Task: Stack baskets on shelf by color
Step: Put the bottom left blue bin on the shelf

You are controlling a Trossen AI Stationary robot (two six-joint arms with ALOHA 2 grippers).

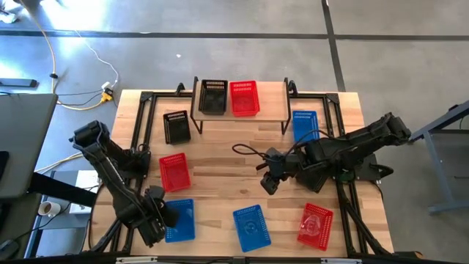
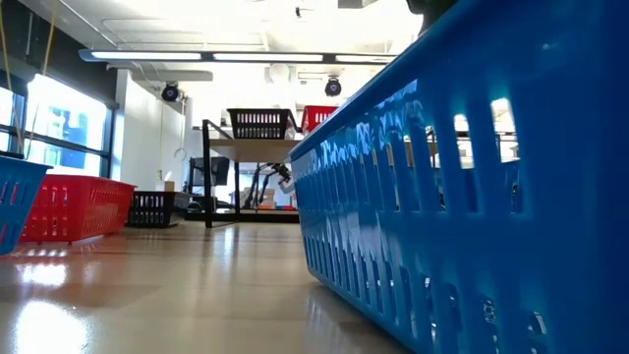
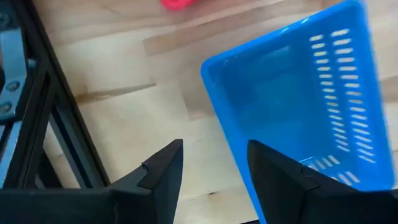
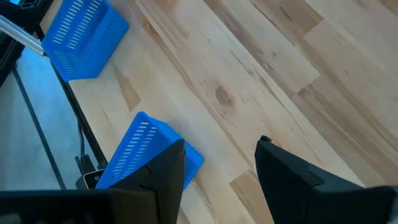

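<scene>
The shelf (image 1: 242, 110) stands at the table's far middle, with a black basket (image 1: 212, 96) and a red basket (image 1: 245, 97) on its plank. My left gripper (image 1: 165, 215) is open at the near left, over a blue basket (image 1: 180, 220). In the left wrist view its fingers (image 3: 163, 169) stand on either side of that basket's wall (image 3: 219, 112), one over the inside and one outside. My right gripper (image 1: 270, 180) is open and empty above bare table at the middle. Other baskets rest on their bottoms on the table.
On the table are a black basket (image 1: 176, 126), a red basket (image 1: 174, 171), a blue basket (image 1: 251, 227) near the front, a red basket (image 1: 315, 225) at near right and a blue basket (image 1: 305, 125) beside the shelf's right legs. A black cable (image 1: 249, 150) loops near the middle.
</scene>
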